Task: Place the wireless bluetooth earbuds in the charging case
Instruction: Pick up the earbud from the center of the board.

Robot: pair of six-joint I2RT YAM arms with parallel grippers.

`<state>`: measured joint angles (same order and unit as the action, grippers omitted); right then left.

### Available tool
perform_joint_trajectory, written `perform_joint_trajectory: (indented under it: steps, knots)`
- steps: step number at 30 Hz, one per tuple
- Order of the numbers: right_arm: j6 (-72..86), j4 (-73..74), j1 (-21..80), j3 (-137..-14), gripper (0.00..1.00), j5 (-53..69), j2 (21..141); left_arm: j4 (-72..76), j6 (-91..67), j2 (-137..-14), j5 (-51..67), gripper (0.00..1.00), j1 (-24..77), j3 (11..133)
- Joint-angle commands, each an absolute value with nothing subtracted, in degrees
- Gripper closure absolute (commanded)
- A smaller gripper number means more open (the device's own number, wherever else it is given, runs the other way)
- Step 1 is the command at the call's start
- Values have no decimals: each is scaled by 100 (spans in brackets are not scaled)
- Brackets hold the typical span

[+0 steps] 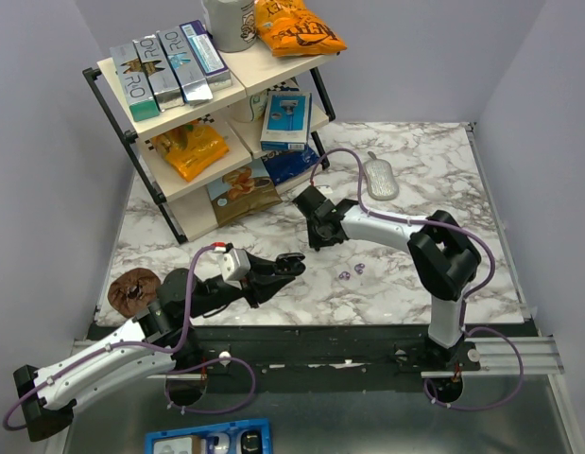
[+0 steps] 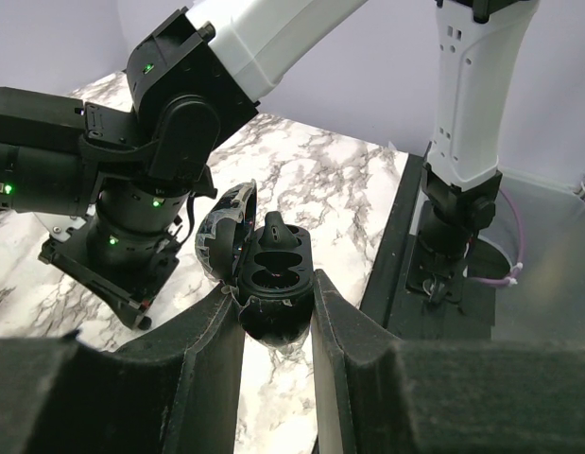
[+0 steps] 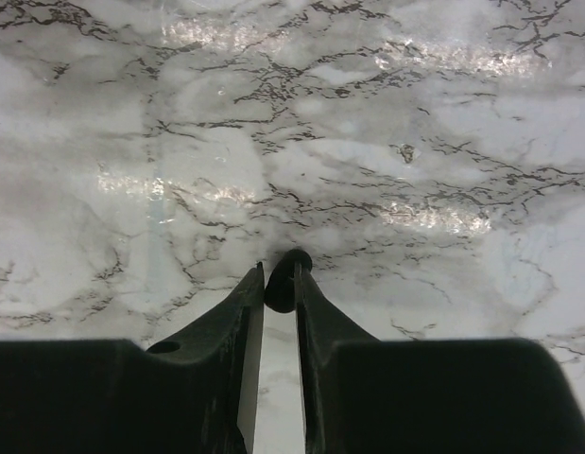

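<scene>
Nearest the arm bases, the left tool (image 2: 276, 289) was clamped on an open black clamshell (image 2: 273, 270), its two sockets exposed. Just beyond, the purple earbuds (image 1: 346, 275) lay loose on the desk (image 1: 434, 189). Farther off, the right tool (image 3: 279, 276) pinched a black earbud (image 3: 290, 263) by the very tips. So shallow a hold could let it squirt free or twist, and it might then miss a socket. Farthest back lay the silver case (image 1: 380, 178).

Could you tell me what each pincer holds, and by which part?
Left pincer grips the open black case by its base's sides; right pincer pinches a small black earbud, part unclear.
</scene>
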<state>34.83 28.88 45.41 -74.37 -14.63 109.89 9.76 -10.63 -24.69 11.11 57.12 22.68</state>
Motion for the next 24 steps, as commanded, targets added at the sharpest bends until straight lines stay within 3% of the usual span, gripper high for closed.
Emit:
perform_joint_trajectory:
  steps: [1,8,12,18,24]
  knots:
    - [3287,3542,4518,-7128,75,-1872,11110,1081,-1143,-2435,1125,100,5748,2233]
    - [3313,3507,4526,-7023,82,-1986,10899,1072,-1143,-2426,1134,100,5757,2224]
    - [3296,3550,4518,-7005,92,-2092,10521,1081,-1151,-2434,1116,100,5757,2241]
    - [3025,3351,4509,-6663,99,-2171,9021,1002,-1204,-2400,1064,100,5757,2268]
    - [1839,2531,4517,-5959,99,-618,7050,923,-1204,-2382,1002,100,5757,2294]
